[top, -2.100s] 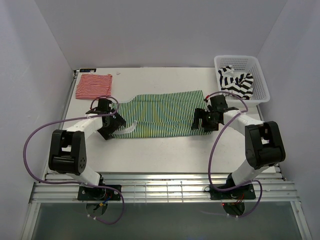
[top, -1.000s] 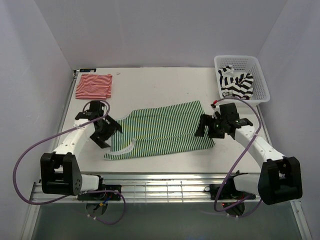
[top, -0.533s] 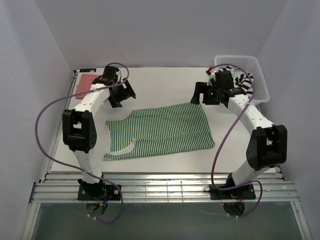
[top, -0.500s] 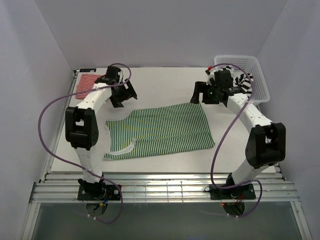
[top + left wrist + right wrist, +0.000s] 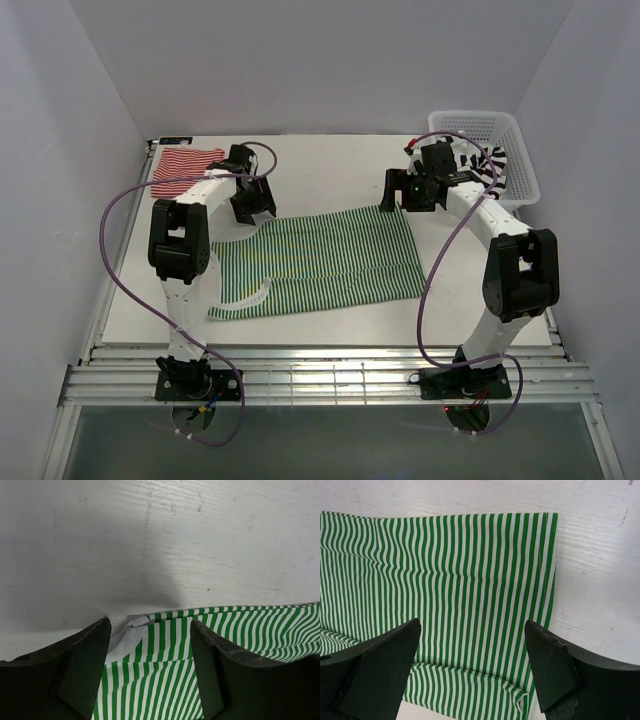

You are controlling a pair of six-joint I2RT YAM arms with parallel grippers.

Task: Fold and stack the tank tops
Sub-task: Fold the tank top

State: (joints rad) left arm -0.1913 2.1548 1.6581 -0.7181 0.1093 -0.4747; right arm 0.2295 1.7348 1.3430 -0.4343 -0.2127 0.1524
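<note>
Both arms have swung away from the near side of the green-and-white tank top [image 5: 320,260] and now reach over its far edge, while the cloth has slid toward the bottom of the frame and lies flat at the centre of the worktop [image 5: 330,160].

At upper left, the red-and-white tank top [image 5: 178,170] sits folded, just beside your left arm. The left gripper [image 5: 252,205] is spread wide and holds nothing. In its wrist view the left gripper [image 5: 149,625] straddles the cloth's corner, where a white inner face peeks out. Closing here, you could catch only one layer, and the fold would split. The loose strap curling at the lower left of the cloth could also get trapped underneath.

On the right, the right gripper [image 5: 400,195] is equally wide and empty. Its wrist view shows the right gripper [image 5: 472,625] over the striped cloth, with the corner lying outside the right finger, so a pinch here would likely leave that corner to flop. Unequal lifts would skew the fold.

Each arm is stretched well forward, elbow raised, wrist pitched down at the cloth. The black-and-white tank top [image 5: 490,165] waits in the basket [image 5: 480,118] at upper right.
</note>
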